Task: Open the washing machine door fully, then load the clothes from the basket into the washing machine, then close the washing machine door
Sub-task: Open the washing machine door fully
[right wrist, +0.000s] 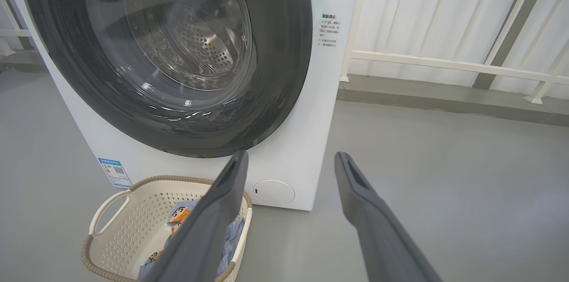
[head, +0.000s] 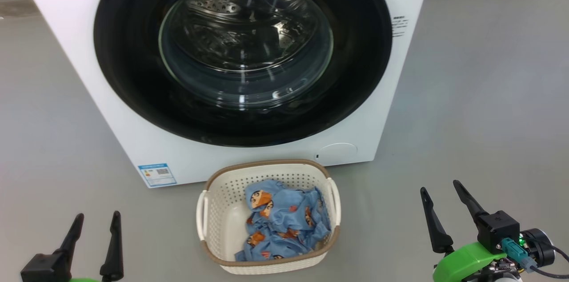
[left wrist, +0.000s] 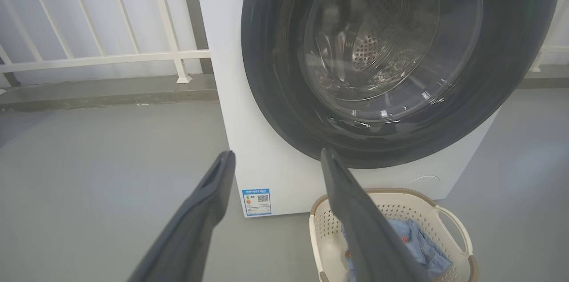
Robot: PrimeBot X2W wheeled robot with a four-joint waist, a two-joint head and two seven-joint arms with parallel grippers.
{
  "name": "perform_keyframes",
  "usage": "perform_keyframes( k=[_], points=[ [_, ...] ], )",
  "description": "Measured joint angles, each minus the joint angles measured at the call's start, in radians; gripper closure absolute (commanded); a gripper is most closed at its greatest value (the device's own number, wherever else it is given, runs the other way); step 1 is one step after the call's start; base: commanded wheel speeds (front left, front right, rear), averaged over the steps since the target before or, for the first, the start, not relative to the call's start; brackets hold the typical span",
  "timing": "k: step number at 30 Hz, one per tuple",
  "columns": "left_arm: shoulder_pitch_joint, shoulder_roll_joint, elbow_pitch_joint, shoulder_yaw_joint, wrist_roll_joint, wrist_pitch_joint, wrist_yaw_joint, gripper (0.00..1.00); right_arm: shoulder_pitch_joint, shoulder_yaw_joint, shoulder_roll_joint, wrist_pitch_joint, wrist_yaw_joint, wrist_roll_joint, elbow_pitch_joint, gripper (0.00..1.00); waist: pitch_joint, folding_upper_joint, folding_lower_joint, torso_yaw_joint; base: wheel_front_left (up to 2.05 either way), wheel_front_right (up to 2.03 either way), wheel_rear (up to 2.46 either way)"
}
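Door point(head: 243, 50) shut flush on the washer point(head: 80, 50), and both arms hang back low: left gripper point(head: 98, 216) and right gripper point(head: 439, 186) each spread wide, nothing between the fingers. Basket point(head: 266, 164) sits on the floor point(head: 480, 95) just in front of the washer, under the door, with the clothes point(head: 284, 224) heaped inside.

Here's the worry. That glossy black rim is smooth and rounded, with no obvious handle from here, so thin hard fingers could skate off it. A door swinging out may clip the basket's woven-look rim. The basket is light perforated plastic, so a snagged pull could drag it along. The clothes are limp printed cloth, apt to trail and catch in the door. The glass is a deep clear bowl, with the steel drum behind it.
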Motion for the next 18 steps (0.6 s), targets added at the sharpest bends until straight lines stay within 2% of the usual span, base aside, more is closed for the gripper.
perform_keyframes(
  k=[12,18],
  points=[
    [0.0,0.001,0.0,-0.002,-0.011,-0.001,0.0,0.0,0.0,0.0,0.001,0.0,0.0,0.0,0.002,0.0,0.002,0.0,0.0,-0.002,1.13,1.13,-2.26],
    [0.0,-0.001,-0.002,-0.002,-0.014,-0.003,0.0,0.0,0.0,-0.001,-0.001,0.0,0.0,0.001,0.001,0.0,0.002,0.0,-0.0001,-0.001,0.72,0.72,-1.44]
  ],
)
